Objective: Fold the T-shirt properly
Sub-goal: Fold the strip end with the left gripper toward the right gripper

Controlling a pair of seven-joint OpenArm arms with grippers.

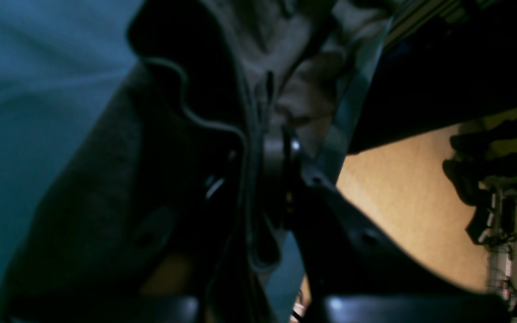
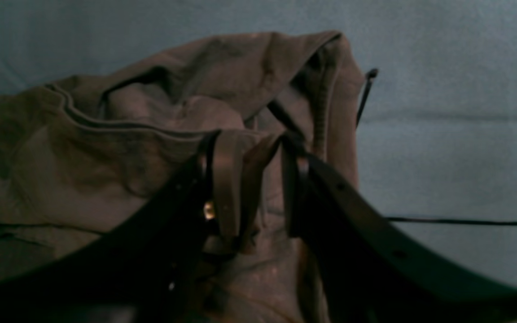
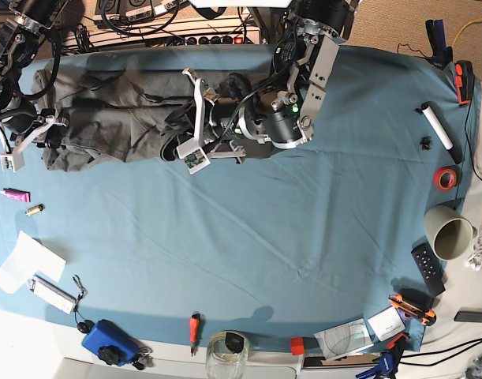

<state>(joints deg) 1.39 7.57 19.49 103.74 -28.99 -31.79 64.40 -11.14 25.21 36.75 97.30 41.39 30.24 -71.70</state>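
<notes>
**Both grippers pinched on the shirt at the far edge of the table**

Look at the base view: your dark charcoal-grey cotton T-shirt [image 3: 114, 118] lies bunched and heavily wrinkled in a long band along the far edge of the teal-blue tablecloth [image 3: 248, 237], from the far left corner toward the middle. The cloth under it is smooth, with a few soft creases.

Your left gripper [image 1: 263, 152] shows in its wrist view with the jaws drawn close together on a fold of the T-shirt [image 1: 106, 188]; a thick stitched hem curls in a wavy line just above the pinch, and layered fabric hangs between the dark fingers. The picture is dim and blurred, so finer detail is lost.

Your right gripper [image 2: 258, 179] is clamped on the T-shirt [image 2: 83, 166] too: a rumpled ridge of brownish-grey fabric stands between its dark, flat fingers [image 2: 227, 179], which stand part-way apart around that thickness. A ribbed seam runs down the fabric just beyond the fingertips, and a doubled hem curves across the left of the heap.

Along the tablecloth's right edge sit an orange roll of tape [image 3: 445, 178], a white cylindrical marker [image 3: 439, 126] and a pale conical cup [image 3: 450, 235] on its side.
</notes>
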